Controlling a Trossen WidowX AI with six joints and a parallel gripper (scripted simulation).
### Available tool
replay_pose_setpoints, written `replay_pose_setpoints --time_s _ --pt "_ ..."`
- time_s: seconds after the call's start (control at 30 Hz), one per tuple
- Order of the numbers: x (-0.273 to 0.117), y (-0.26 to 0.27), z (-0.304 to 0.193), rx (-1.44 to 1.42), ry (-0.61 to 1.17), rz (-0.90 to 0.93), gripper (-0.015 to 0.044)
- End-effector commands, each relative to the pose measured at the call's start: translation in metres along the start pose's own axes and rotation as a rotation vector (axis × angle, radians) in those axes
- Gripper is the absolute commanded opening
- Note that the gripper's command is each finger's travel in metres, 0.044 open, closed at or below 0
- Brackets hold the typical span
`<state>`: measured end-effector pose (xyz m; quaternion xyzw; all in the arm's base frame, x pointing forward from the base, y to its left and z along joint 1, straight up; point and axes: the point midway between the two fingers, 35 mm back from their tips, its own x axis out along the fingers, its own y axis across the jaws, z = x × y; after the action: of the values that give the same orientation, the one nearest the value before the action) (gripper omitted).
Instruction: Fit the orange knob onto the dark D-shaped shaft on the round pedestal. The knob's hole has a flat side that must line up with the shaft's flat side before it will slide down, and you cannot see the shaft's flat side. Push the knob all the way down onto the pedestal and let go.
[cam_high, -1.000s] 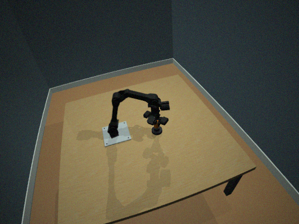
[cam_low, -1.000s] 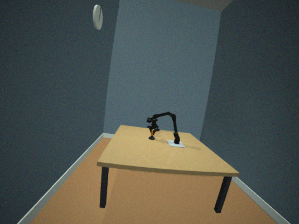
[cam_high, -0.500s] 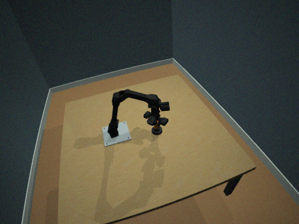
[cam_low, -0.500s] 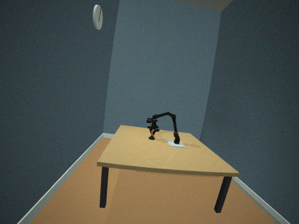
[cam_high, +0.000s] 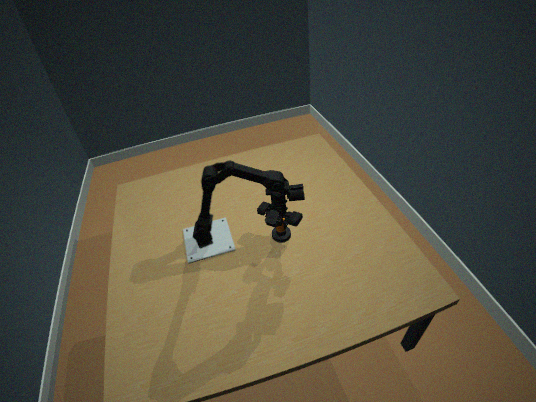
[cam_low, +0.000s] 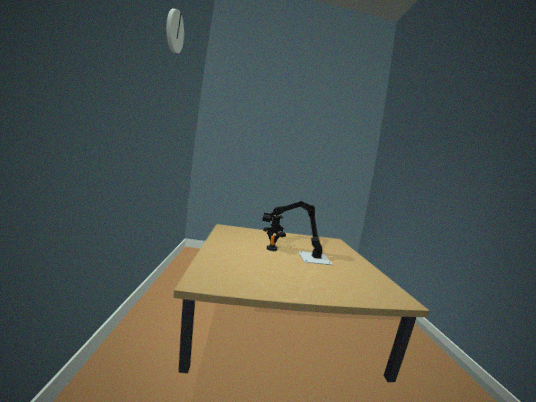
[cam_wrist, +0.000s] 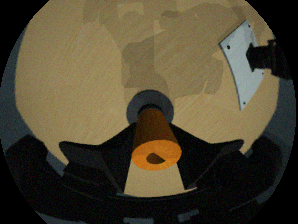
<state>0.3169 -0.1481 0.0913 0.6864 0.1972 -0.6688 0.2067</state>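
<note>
Got the orange knob (cam_high: 281, 229) (cam_low: 273, 241) (cam_wrist: 156, 142) pinched in the gripper (cam_high: 281, 225) (cam_low: 273, 238) (cam_wrist: 152, 125), right over the round pedestal (cam_high: 281, 239) (cam_low: 272, 248) (cam_wrist: 133, 111). Can't tell how far down on the shaft, though. Only in the wrist view: looking at the knob's top end, dark hole and all — just an orange sliver from top. Only in the exterior view: spotting a wall clock (cam_low: 175, 31) — way up high.

The knob (cam_high: 280, 228) (cam_low: 273, 240) (cam_wrist: 156, 150) sits between the tool's (cam_high: 281, 220) (cam_low: 273, 242) (cam_wrist: 156, 142) fingers — above the pedestal (cam_high: 281, 237) (cam_low: 271, 248) (cam_wrist: 134, 111) — beside the base plate (cam_high: 227, 239) (cam_low: 325, 260) (cam_wrist: 239, 85), all over the table (cam_high: 320, 310) (cam_low: 280, 285) (cam_wrist: 60, 65).
</note>
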Motion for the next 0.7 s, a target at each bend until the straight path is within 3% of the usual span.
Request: replay_pose_setpoints --time_s 0.0,0.07,0.6,0.67 --pt "-0.0003 0.0 0.0 0.002 0.0 0.0 0.0" --pt "-0.0003 0.0 0.0 0.002 0.0 0.0 0.0" --pt "-0.0003 0.0 0.0 0.002 0.0 0.0 0.042" --pt "-0.0003 0.0 0.0 0.002 0.0 0.0 0.044"
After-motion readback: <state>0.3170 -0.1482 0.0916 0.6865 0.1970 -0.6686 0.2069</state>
